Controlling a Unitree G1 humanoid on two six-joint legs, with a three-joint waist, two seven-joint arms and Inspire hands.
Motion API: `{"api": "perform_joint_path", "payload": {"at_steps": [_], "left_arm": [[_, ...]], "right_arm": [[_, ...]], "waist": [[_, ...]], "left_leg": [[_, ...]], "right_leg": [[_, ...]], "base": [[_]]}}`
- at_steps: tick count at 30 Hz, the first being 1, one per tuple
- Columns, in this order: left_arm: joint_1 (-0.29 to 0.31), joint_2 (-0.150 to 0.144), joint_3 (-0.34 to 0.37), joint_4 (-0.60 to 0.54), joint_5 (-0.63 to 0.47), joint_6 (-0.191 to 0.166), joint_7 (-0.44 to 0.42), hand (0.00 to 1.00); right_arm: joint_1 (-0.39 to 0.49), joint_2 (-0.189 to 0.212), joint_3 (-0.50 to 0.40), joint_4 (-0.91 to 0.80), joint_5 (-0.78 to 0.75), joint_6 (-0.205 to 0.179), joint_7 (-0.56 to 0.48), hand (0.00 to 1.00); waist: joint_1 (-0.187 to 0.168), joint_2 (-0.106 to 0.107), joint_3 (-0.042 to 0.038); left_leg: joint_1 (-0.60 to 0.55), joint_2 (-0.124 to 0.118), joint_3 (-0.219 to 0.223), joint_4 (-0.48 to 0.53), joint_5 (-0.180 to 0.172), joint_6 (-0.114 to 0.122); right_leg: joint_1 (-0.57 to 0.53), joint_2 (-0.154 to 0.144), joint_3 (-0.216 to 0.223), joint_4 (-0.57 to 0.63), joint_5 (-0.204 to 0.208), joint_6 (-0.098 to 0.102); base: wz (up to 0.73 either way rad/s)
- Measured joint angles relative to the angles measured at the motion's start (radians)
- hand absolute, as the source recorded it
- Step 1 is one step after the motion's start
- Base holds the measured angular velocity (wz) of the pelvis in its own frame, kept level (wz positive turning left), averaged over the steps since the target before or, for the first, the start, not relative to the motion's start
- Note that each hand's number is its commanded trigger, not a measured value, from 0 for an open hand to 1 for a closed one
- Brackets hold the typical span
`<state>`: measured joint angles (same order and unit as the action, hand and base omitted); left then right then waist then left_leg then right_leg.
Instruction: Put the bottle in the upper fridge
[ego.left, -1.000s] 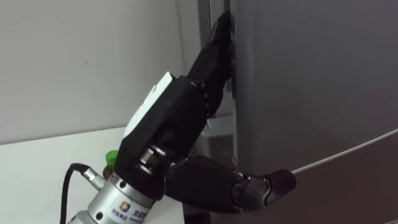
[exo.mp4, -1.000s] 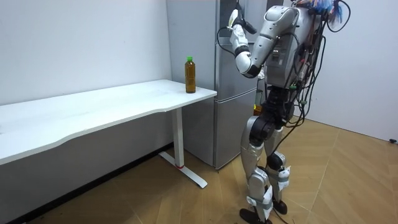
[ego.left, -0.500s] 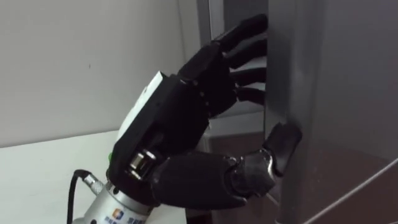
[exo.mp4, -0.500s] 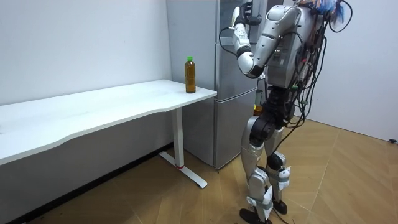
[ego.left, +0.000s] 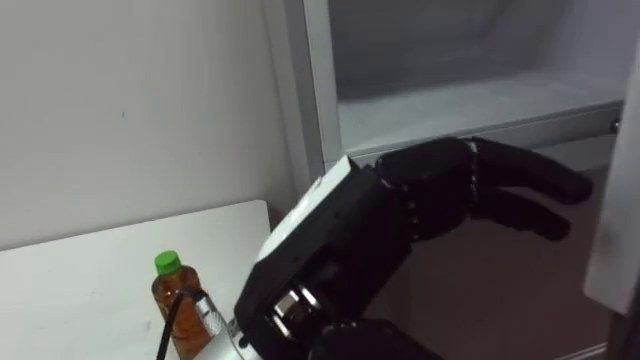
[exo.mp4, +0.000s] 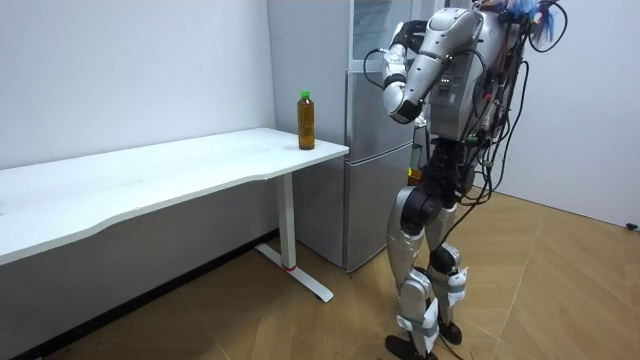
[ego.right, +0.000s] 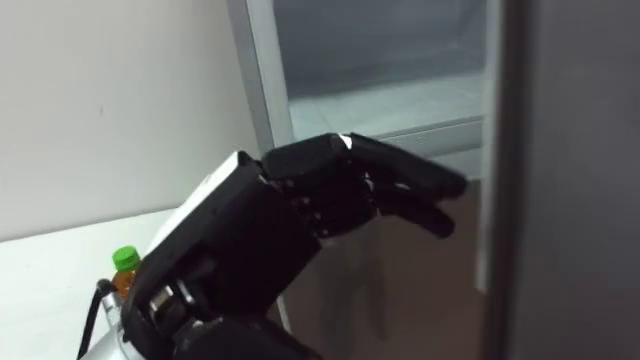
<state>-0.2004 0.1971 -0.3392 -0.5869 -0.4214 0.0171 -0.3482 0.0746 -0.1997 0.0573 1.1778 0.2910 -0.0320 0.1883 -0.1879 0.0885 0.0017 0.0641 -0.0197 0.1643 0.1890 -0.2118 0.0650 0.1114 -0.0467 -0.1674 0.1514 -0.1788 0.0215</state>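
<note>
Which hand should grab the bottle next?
Left, probably. The left hand is open and empty at the open upper fridge, and the bottle stands on the white table on that same side, below it.

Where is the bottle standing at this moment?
The bottle stands upright on the white table, at its corner nearest the fridge, to the robot's left.

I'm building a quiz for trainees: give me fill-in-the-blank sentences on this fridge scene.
The bottle stands on the ___.
Its cap is ___.
The upper fridge door is ___.
The left hand holds ___.
Missing words: table, green, open, nothing.
</note>
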Motion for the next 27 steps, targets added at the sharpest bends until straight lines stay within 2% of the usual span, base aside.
{"api": "perform_joint_path", "payload": {"at_steps": [9, 16, 20, 22, 24, 27], "left_arm": [[-0.041, 0.001, 0.0, 0.0, 0.002, 0.021, -0.064, 0.0], [-0.081, 0.01, -0.008, 0.0, 0.002, 0.021, -0.1, 0.0], [-0.083, 0.027, -0.043, 0.001, 0.002, 0.021, -0.105, 0.0], [-0.083, 0.03, -0.063, 0.014, 0.002, 0.021, -0.104, 0.0], [-0.083, 0.031, -0.09, 0.037, 0.002, 0.021, -0.104, 0.0], [-0.086, 0.031, -0.099, 0.068, 0.002, 0.021, -0.102, 0.0]], "right_arm": [[0.017, -0.001, -0.001, 0.002, 0.1, 0.0, 0.001, 0.0], [0.026, -0.002, -0.002, 0.002, 0.149, -0.001, 0.013, 0.0], [0.024, -0.002, -0.001, 0.002, 0.155, -0.001, 0.016, 0.0], [0.024, -0.004, -0.001, 0.002, 0.155, -0.001, 0.02, 0.0], [0.024, -0.011, -0.001, 0.001, 0.155, -0.001, 0.025, 0.0], [0.024, -0.022, -0.003, 0.0, 0.159, -0.001, 0.037, 0.0]], "waist": [[-0.017, -0.01, 0.0032], [-0.033, -0.016, 0.0074], [-0.04, -0.015, 0.007], [-0.057, -0.014, 0.0069], [-0.061, -0.007, 0.0056], [-0.088, 0.001, 0.0055]], "left_leg": [[0.003, 0.007, 0.051, -0.008, 0.0, 0.0], [0.027, 0.011, 0.09, -0.025, -0.005, -0.006], [0.031, 0.017, 0.11, -0.025, -0.011, -0.011], [0.033, 0.02, 0.116, -0.025, -0.012, -0.012], [0.035, 0.027, 0.141, -0.025, -0.014, -0.016], [0.037, 0.035, 0.166, -0.025, -0.017, -0.021]], "right_leg": [[-0.028, 0.007, 0.053, 0.0, 0.0, 0.0], [-0.031, 0.013, 0.088, -0.001, 0.0, 0.0], [-0.033, 0.02, 0.111, -0.001, 0.002, -0.002], [-0.033, 0.022, 0.116, 0.0, 0.002, -0.003], [-0.043, 0.031, 0.14, 0.001, 0.007, -0.008], [-0.048, 0.037, 0.15, 0.0, 0.01, -0.011]], "base": [[-0.16], [-0.21], [-0.13], [-0.11], [-0.34], [-0.19]]}}
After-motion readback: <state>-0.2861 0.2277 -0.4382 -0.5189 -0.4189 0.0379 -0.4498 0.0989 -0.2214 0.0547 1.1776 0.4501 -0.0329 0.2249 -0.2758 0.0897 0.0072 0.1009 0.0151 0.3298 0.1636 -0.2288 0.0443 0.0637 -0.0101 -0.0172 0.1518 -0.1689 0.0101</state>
